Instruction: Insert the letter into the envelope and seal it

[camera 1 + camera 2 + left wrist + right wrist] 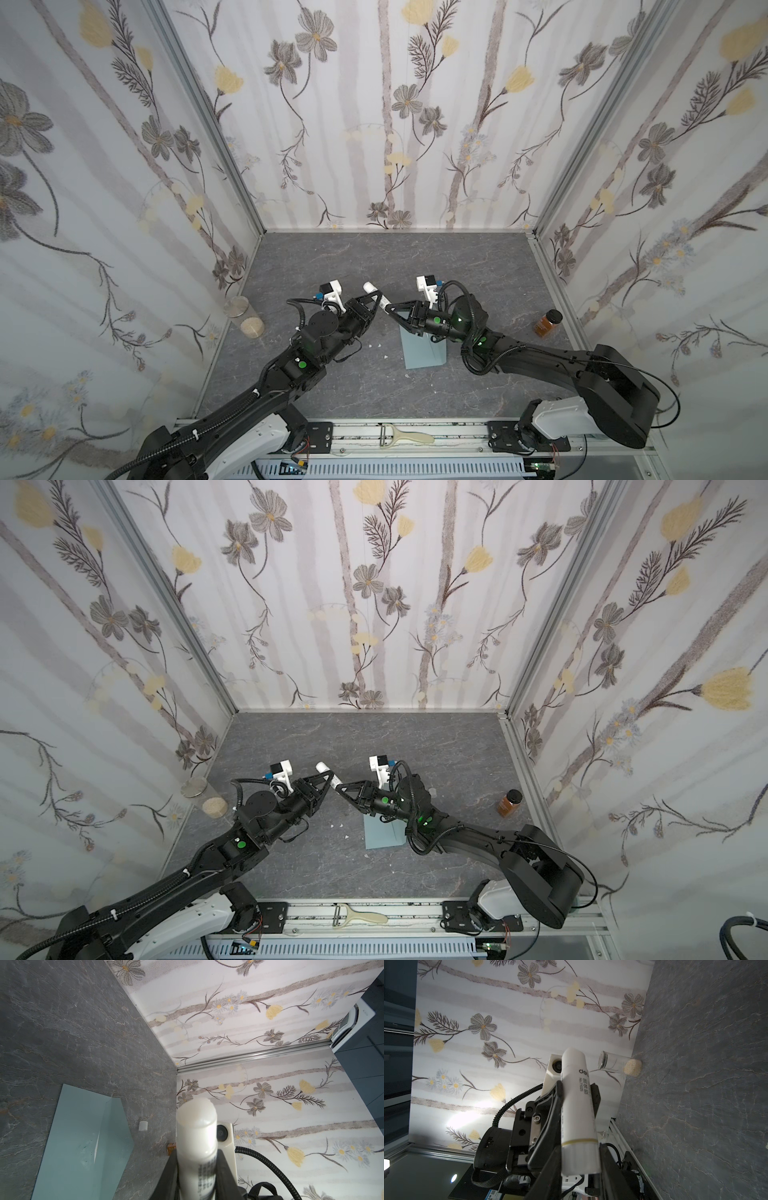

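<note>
Glue stick (577,1095) was held mid-body by the left gripper (376,300), jaws narrow and clamped on it, off the table (478,266). White tube, yellow ring near the knob end. Print read: "del" (cut off), "No.7105" as far as legible, Chinese "固体胶". The small print lower down was blurred.

Right gripper (579,1159) was seen flanking the knob end, with the fingers just beside it. Whether it gripped could not be told.

The envelope (419,353) was laid flat on the table under the right arm. A thin white sliver was noted at its fold in the left wrist view. Whether that was the letter could not be told.

A small white cap (143,1126) was lying just beside the envelope. Lidded glass jar (245,318) at the left wall, amber bottle (548,323) at the right, peeler (405,435) on the front rail.
</note>
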{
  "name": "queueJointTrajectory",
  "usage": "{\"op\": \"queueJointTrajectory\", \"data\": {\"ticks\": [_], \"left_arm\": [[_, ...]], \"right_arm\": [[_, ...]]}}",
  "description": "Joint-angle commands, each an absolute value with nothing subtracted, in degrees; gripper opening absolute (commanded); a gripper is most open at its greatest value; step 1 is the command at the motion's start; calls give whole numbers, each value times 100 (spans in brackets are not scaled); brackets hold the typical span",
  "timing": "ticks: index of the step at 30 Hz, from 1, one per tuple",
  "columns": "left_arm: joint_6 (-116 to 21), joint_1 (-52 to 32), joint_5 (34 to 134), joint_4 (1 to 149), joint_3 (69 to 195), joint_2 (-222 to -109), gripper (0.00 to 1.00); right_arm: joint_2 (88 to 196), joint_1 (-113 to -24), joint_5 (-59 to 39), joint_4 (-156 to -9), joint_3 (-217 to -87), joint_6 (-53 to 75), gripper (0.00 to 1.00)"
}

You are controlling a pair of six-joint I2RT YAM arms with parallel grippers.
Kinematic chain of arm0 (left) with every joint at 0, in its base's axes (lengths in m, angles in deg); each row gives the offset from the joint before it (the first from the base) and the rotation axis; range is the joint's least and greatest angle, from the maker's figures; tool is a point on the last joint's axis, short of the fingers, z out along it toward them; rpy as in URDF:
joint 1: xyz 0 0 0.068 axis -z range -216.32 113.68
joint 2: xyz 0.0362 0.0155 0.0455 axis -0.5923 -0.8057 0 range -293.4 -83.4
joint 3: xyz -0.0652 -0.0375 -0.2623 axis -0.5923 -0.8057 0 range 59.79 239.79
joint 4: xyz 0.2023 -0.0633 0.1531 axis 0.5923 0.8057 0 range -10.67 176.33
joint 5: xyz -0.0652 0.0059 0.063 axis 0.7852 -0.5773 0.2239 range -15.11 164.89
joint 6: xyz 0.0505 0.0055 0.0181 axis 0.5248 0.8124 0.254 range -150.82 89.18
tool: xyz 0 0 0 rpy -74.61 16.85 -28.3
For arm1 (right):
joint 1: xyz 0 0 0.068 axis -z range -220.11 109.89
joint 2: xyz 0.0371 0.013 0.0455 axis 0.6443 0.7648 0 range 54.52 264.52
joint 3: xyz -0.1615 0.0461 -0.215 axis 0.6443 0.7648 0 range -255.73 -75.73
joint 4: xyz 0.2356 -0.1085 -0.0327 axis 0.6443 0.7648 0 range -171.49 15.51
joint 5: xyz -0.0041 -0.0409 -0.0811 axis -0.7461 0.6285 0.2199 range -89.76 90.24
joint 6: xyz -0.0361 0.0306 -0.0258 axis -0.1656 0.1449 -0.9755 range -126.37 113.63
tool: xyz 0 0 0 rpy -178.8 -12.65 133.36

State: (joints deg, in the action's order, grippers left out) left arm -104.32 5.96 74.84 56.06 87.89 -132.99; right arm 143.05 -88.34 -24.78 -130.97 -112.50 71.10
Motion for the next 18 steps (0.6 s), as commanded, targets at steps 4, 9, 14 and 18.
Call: {"op": "queueJointTrajectory", "data": {"ticks": [4,9,14,18], "left_arm": [[-9956,627,7763,5385,8865,-13177,0],[-9239,582,7790,5787,9152,-13186,0],[-8850,494,8100,6040,9536,-13491,0],[-8951,448,8184,6192,9751,-13762,0]], "right_arm": [[13917,-8801,-1644,-11995,-11423,6165,47],[13100,-8896,-640,-10685,-11379,4726,50],[12434,-9484,1037,-9634,-11503,3077,50],[12363,-10239,2465,-9142,-11809,1931,52]]}}
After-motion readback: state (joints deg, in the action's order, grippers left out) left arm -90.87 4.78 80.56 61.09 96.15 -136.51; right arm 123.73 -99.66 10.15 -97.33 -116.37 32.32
